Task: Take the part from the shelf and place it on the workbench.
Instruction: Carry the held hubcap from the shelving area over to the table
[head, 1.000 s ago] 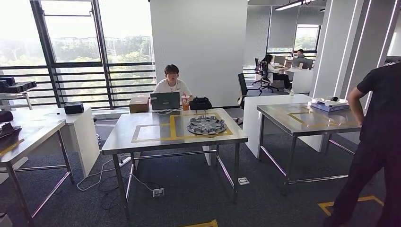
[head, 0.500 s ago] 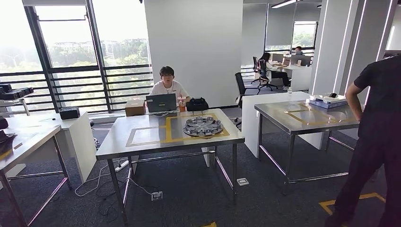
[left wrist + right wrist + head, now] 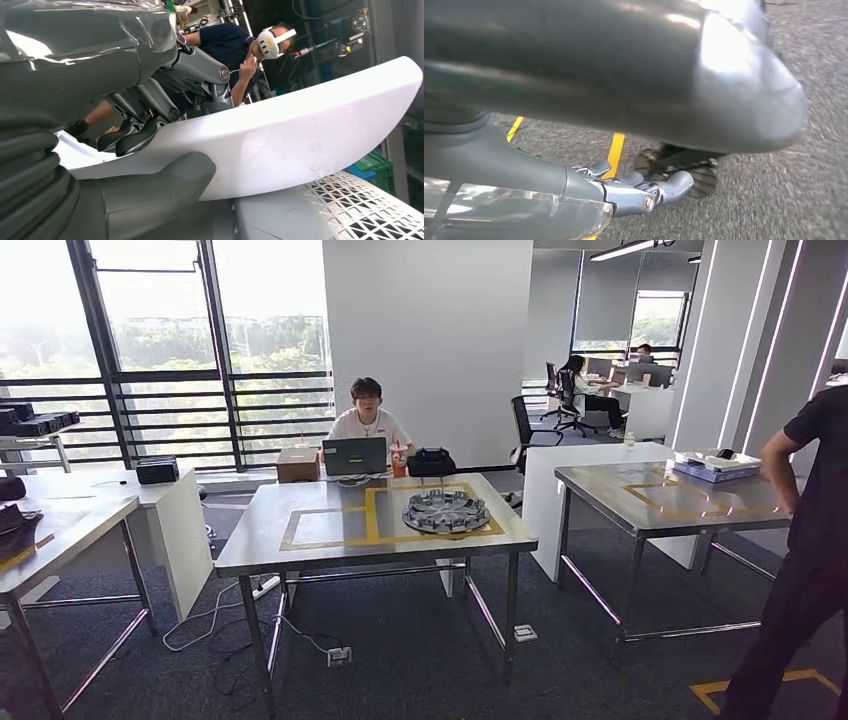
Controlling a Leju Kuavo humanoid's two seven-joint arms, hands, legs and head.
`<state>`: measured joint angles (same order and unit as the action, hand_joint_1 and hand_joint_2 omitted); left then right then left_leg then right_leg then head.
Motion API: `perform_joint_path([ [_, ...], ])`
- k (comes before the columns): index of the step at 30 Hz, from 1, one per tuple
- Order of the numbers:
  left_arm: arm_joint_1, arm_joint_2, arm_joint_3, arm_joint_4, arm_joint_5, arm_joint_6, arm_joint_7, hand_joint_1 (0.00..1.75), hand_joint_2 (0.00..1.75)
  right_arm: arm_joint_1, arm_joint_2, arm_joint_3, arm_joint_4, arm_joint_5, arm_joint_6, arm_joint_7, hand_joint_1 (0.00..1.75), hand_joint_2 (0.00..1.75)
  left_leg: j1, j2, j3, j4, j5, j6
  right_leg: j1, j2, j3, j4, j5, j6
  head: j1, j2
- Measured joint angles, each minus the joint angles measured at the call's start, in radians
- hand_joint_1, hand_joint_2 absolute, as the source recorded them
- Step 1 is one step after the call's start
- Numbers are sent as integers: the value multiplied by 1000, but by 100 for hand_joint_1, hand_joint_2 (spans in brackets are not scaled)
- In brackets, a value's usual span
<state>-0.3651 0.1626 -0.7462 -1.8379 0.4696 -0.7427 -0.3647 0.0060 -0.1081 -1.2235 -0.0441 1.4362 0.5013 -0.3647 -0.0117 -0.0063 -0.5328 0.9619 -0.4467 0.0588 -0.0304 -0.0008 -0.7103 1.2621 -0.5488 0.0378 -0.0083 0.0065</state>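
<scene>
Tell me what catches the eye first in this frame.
The steel workbench dead ahead, with yellow tape outlines and a round grey metal part on its right half. A seated person works at a laptop behind it. In the left wrist view, the left hand grips a long white curved part.

Steel tables on dark carpet, big windows left (bright daylight), white wall behind.
</scene>
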Motion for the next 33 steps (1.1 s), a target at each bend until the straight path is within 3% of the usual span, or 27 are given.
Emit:
perform_joint_path([
  [2,0,0,0,0,0,0,0,175,175,0,-1,0,1,0,0,0,0,0,-1,-2,16,8,-21,-6,-1,-1,44,-135,82,15,2,0],
  [4,-1,1,0,0,0,0,0,175,175,-1,-1,0,2,0,-1,0,0,0,-6,-2,21,24,-46,-16,0,-1,88,-235,127,7,3,0],
  [6,-2,2,1,0,0,0,1,175,175,-2,0,0,2,0,-2,-1,0,0,-9,-1,20,31,-61,-24,4,2,99,-248,125,-11,1,0],
  [9,-3,3,4,0,-1,0,-1,175,175,-2,4,0,3,0,-5,-4,0,0,-2,1,10,64,-87,-38,-3,4,108,-249,114,-29,-3,0],
  [10,-3,4,5,0,-3,0,-3,175,175,-2,5,0,4,0,-6,-5,0,0,2,1,-14,110,-107,-45,-7,4,113,-249,109,-34,-4,0],
  [12,0,8,6,0,-10,0,-8,175,175,-3,5,0,4,0,-8,-6,0,0,10,1,-96,249,-155,-59,-6,4,122,-249,99,-41,-6,0],
  [13,3,11,6,1,-14,-1,-10,175,175,-3,5,0,4,0,-8,-6,0,0,15,2,-139,309,-167,-62,-6,5,127,-249,94,-42,-6,0],
  [14,5,13,6,1,-18,-1,-12,175,175,-2,5,0,4,0,-8,-6,0,0,18,2,-168,337,-158,-64,-6,6,134,-249,88,-41,-7,0],
  [15,8,15,6,1,-20,-2,-15,175,175,-2,5,1,4,0,-8,-6,0,0,20,3,-178,327,-130,-64,-6,7,143,-249,82,-39,-8,0],
  [16,9,17,6,1,-21,-3,-16,175,175,-1,5,1,4,0,-8,-6,0,0,21,4,-166,275,-83,-61,-5,8,154,-250,75,-37,-9,0],
  [17,9,18,7,1,-22,-3,-17,175,175,-1,6,1,4,0,-8,-6,0,0,21,4,-142,200,-29,-56,-6,9,161,-251,68,-35,-9,0],
  [19,10,20,9,1,-25,-4,-20,175,175,-4,9,1,4,0,-8,-7,0,0,14,6,-96,80,29,-44,-4,10,175,-254,57,-28,-9,0],
  [23,12,22,11,0,-38,-8,-29,175,175,-6,12,1,5,-6,-10,1,0,0,6,4,-71,36,26,-29,-3,7,189,-265,45,-7,-9,0],
  [25,12,20,11,-1,-43,-8,-32,175,175,-7,12,1,5,-10,-12,7,0,0,9,4,-41,11,28,-17,1,3,170,-218,25,-6,-6,0],
  [27,12,19,9,0,-48,-8,-32,175,175,-6,12,1,5,-12,-14,11,0,0,8,4,-24,1,23,-5,3,2,93,-89,-14,-14,-4,0],
  [29,16,19,8,1,-50,-8,-32,175,175,-3,10,1,5,-16,-14,14,0,0,3,2,-15,2,11,0,3,2,9,20,-32,-11,-2,0],
  [30,18,19,7,1,-50,-8,-32,175,175,-1,9,1,5,-17,-14,15,0,0,1,0,-7,3,3,-1,3,2,-9,25,-17,-4,-1,0],
  [31,19,19,6,1,-50,-9,-33,175,175,0,9,1,5,-19,-14,17,0,0,1,-2,3,4,-6,-3,3,2,-1,-18,18,5,0,0],
  [33,21,19,6,2,-50,-10,-33,175,175,0,9,1,5,-24,-12,23,0,0,-2,-4,17,15,-30,-11,2,0,53,-164,101,17,2,0],
])
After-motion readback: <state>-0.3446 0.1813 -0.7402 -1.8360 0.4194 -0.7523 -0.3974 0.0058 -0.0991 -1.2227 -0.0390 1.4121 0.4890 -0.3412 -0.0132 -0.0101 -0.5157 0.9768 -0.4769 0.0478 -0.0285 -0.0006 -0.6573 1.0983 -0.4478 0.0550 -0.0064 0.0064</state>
